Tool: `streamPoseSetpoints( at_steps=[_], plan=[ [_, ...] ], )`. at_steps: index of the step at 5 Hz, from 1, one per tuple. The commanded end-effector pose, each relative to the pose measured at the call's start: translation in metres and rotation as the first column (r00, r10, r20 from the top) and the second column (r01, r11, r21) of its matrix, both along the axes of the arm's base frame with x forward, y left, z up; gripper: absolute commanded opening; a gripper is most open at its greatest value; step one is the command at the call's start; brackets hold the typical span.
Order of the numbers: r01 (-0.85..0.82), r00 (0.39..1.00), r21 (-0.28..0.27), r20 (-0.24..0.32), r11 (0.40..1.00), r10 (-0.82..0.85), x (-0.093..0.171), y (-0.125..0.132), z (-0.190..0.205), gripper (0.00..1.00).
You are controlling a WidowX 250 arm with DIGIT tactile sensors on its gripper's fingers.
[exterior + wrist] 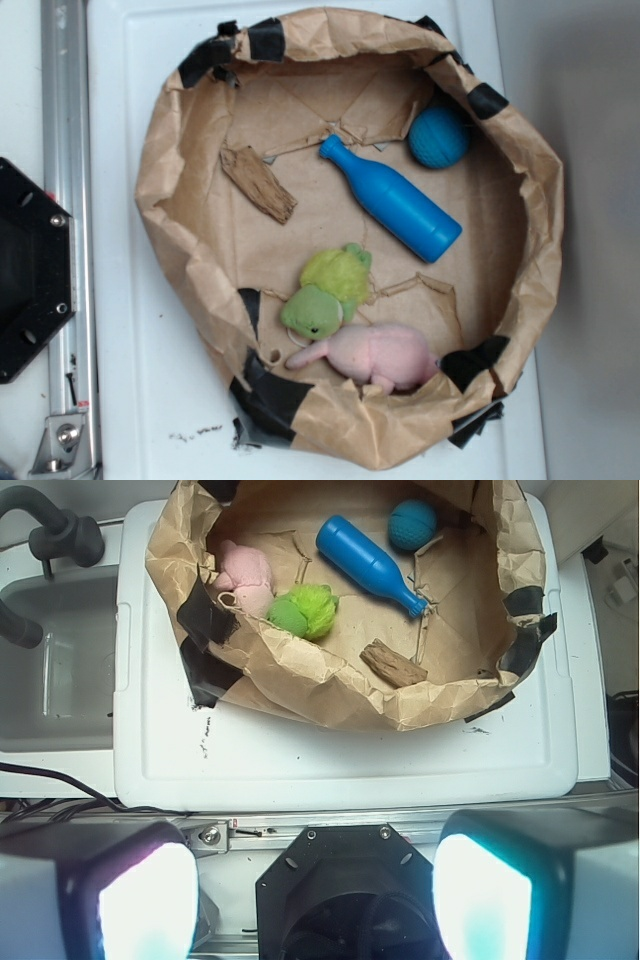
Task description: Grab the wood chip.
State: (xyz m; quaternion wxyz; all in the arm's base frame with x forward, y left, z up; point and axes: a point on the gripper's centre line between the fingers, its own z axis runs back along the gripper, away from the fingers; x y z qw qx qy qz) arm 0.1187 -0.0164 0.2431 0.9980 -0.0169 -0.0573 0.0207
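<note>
The wood chip (258,183) is a small rough brown piece lying flat at the left inside a crumpled brown paper bowl (165,190). In the wrist view the chip (393,665) lies near the bowl's near wall (330,695). My gripper (315,905) shows only in the wrist view. Its two pads (145,905) stand wide apart with nothing between them. It hovers high over the robot's black base (350,890), well short of the bowl and the chip. The gripper does not show in the exterior view.
Inside the bowl lie a blue bottle (392,200), a blue ball (439,136), a green plush (326,292) and a pink plush (378,355). The bowl sits on a white board (130,380). A metal rail (65,150) and the black base (30,270) are at the left.
</note>
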Motion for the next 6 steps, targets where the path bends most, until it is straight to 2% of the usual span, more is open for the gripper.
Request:
streamPoseSetpoints(
  at_steps=[1, 2, 3, 4, 5, 6],
  plan=[
    [0.000, 1.000, 0.000, 0.000, 1.000, 0.000, 0.000, 0.000, 0.000, 1.00],
    [-0.089, 0.993, -0.008, 0.078, 0.996, 0.090, 0.019, 0.046, -0.036, 1.00],
    [-0.137, 0.990, 0.022, 0.044, 0.990, 0.136, 0.056, 0.076, -0.046, 1.00],
    [-0.111, 0.994, -0.033, -0.030, 0.993, 0.110, 0.093, 0.085, -0.068, 1.00],
    [-0.063, 0.994, 0.017, -0.086, 0.998, 0.064, 0.111, 0.079, -0.098, 1.00],
    [0.120, 0.991, 0.039, -0.072, 0.992, -0.117, 0.117, 0.077, -0.147, 1.00]
  ],
)
